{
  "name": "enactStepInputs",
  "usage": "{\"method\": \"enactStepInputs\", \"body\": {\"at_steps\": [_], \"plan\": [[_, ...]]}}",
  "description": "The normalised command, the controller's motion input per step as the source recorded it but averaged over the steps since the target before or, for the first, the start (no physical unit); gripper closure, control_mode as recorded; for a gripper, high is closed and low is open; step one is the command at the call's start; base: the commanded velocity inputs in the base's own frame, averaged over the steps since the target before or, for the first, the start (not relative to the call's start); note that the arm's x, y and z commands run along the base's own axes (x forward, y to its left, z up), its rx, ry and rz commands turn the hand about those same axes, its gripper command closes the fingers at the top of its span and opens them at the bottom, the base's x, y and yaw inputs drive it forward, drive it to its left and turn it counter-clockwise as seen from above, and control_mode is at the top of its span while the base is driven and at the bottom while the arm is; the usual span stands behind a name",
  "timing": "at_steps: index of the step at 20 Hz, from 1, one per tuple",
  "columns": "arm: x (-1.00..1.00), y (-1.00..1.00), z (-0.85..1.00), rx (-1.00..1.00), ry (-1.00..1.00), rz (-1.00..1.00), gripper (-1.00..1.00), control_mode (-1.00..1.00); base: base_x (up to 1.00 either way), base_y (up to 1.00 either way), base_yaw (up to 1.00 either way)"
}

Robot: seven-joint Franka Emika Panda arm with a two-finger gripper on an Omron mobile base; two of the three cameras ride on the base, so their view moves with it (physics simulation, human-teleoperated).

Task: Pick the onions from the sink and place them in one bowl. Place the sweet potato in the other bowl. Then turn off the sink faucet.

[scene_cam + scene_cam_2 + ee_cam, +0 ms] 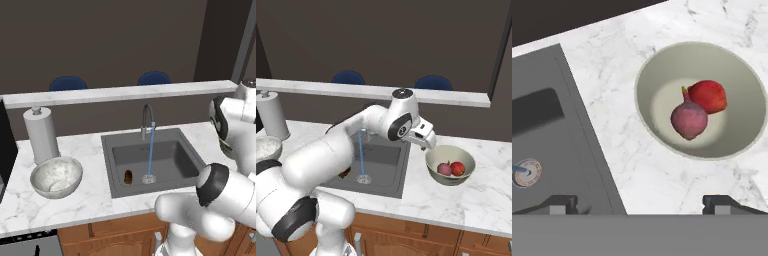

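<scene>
Marble counter (pixel 637 165): 2 onions (pixel 698 109) touching in olive bowl (pixel 657 65), pinkish one's stem upward; hand (pixel 640 202) wide, empty.

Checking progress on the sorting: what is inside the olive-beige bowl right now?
The olive-beige bowl holds both onions, touching: the bright red one and the duller pinkish one. The bowl floor around them is bare. The sweet potato lies in the sink.
</scene>
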Motion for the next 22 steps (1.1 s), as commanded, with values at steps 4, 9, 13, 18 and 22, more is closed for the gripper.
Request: {"method": "enactStepInputs", "body": {"at_steps": [4,9,13,18,22], "plan": [[-0.5,0.93,0.0,0.0,0.01,0.05,-1.0,-1.0,0.0,0.0,0.0],[-0.54,0.79,0.0,0.0,0.06,0.09,-1.0,-1.0,0.0,0.0,0.0],[-0.49,0.7,0.0,0.06,0.12,0.1,-1.0,-1.0,0.0,0.0,0.0],[-0.52,0.74,0.0,0.09,0.07,0.13,-1.0,-1.0,0.0,0.0,0.0],[-0.33,0.78,0.0,0.13,0.04,0.11,-1.0,-1.0,0.0,0.0,0.0]]}}
